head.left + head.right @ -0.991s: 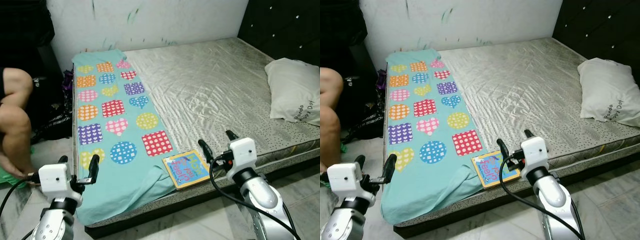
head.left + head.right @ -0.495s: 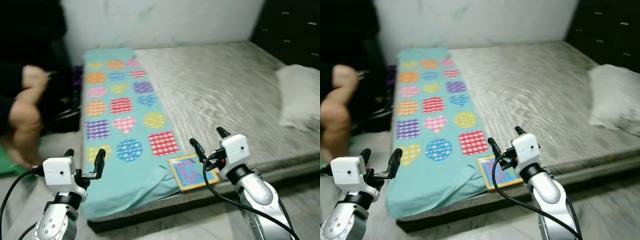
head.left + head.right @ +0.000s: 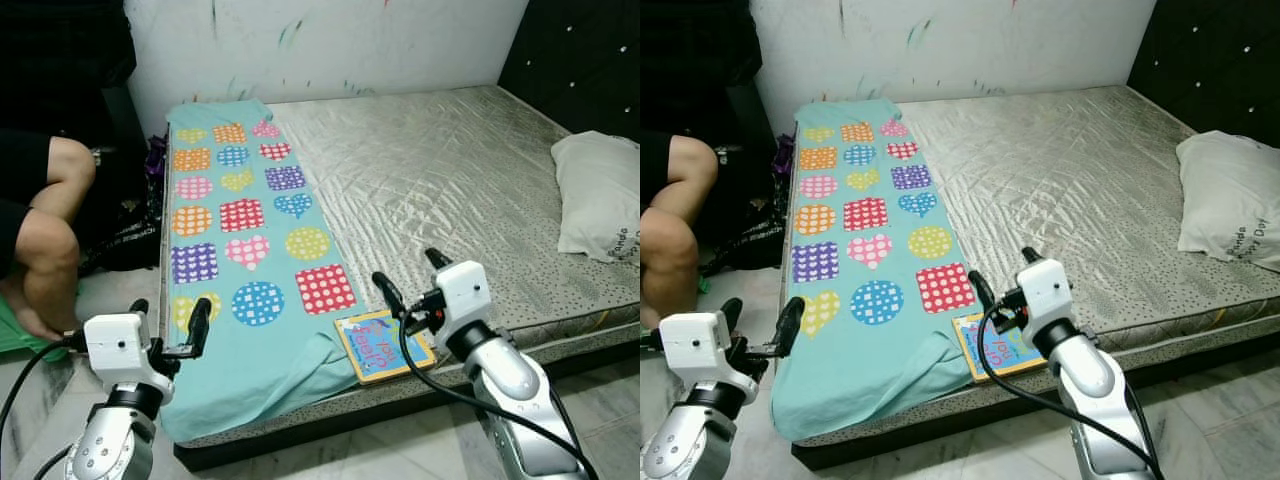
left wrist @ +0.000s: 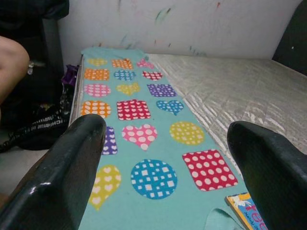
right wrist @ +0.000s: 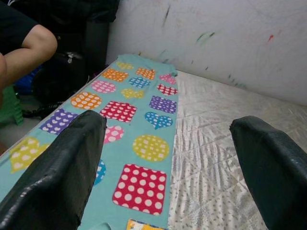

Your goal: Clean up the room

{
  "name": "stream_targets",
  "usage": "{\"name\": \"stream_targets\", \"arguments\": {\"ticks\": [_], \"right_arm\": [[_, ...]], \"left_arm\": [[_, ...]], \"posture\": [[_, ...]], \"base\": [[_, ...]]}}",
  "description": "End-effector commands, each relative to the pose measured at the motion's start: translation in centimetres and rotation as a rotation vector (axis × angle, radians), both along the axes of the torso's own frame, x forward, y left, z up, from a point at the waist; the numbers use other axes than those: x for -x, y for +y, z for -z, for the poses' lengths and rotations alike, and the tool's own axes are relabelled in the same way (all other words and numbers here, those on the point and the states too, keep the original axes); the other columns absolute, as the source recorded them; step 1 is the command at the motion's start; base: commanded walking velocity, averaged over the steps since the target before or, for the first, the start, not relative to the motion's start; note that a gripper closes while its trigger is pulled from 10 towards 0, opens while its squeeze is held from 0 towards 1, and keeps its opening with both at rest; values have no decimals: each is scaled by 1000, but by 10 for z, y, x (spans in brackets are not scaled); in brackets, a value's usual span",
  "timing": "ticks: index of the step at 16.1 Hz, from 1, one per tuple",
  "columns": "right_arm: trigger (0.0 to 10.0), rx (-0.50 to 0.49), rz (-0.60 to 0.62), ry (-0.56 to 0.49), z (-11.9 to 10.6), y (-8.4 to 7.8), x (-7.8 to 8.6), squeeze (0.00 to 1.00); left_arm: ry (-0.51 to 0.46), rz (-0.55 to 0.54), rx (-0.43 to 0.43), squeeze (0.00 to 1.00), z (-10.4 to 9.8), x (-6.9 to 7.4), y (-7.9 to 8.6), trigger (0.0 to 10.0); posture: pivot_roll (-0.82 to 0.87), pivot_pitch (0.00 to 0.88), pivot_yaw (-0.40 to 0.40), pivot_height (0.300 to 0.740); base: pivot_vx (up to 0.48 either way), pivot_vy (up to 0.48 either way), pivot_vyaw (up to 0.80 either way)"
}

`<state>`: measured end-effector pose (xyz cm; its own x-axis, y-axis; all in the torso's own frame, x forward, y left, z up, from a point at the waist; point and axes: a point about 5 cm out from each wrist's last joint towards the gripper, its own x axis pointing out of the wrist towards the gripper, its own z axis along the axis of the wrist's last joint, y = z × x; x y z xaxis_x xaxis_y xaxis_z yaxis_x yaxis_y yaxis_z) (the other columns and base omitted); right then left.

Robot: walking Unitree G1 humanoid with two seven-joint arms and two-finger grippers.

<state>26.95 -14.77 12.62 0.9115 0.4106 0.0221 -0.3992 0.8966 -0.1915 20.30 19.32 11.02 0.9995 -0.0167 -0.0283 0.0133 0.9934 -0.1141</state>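
So the bed (image 3: pixel 450 170) has a bare silvery mattress, and a teal blanket (image 3: pixel 240 250) with dotted hearts, circles and squares runs along its left side, from the wall end down to the near edge, where it bunches up and hangs over a bit. Right beside that bunched corner, at the near edge of the bed, lies a kids' book (image 3: pixel 385 345) with a yellow border, flat, cover up, touching the blanket's fold. A white pillow (image 3: pixel 600 195) sits at the bed's right edge, well apart from the book.

Right hand (image 3: pixel 405 285) hovers high above the bed, its 2 black fingers spread wide with nothing between them. Left hand (image 3: pixel 168 320) is off the bed's near left corner, high in the air and well away from the blanket, fingers also spread and holding nothing.

A person's bent leg (image 3: pixel 45 230) shows on the floor side left of the bed, with a dark bag (image 3: pixel 125 225) next to the bed frame.
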Motion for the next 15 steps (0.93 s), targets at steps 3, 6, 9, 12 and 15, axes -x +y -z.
{"name": "stream_targets", "arguments": {"ticks": [3,6,9,12,15], "right_arm": [[10000,-3,-1,-7,-3,1,-2,0],[10000,9,-22,-21,-4,4,-4,0],[10000,8,-25,-24,-5,5,-5,0],[10000,12,-28,-25,-4,5,-5,0],[10000,17,-29,-24,-3,5,-3,0]], "left_arm": [[-3,19,-7,0,-3,-2,0,10000],[-20,39,-27,0,-7,-3,-1,10000],[-38,71,-23,0,-8,-2,-4,10000],[-47,96,-23,0,-10,-2,-8,10000],[-45,108,-23,0,-9,-3,-10,10000]], "posture": [[-40,0,-27,740],[-32,0,-30,740],[-30,0,-31,740],[-32,0,-28,740],[-35,0,-25,740]], "base": [[0,0,0],[0,0,0],[0,0,0],[286,0,0],[316,0,0]]}}
